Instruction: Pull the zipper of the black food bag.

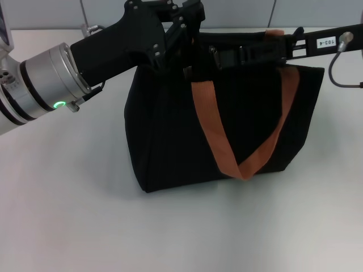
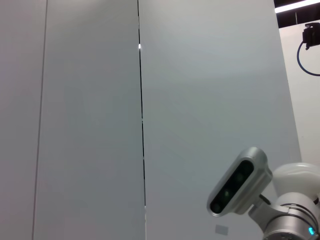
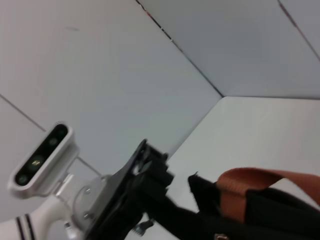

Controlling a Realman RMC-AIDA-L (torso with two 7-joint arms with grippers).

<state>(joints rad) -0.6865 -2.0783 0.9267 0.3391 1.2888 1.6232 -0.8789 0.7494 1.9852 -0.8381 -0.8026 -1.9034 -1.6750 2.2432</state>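
White table (image 1: 68, 215) is carrying the black food bag (image 1: 170, 141). Its zipper (image 1: 215, 57) is lying between both tools along the top edge, nearer the left tool (image 1: 190, 28); the right tool (image 1: 252, 52) is reaching in opposite. Grip states: cannot tell.

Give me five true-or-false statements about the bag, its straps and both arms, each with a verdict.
1. The black food bag stands upright on the white table. True.
2. The left gripper is at the bag's top edge. True.
3. The near orange-brown strap is held up by a gripper. False: it hangs down the front.
4. The right arm reaches in from the robot's left. False: from the right.
5. The bag lies flat and folded. False: it stands boxy.
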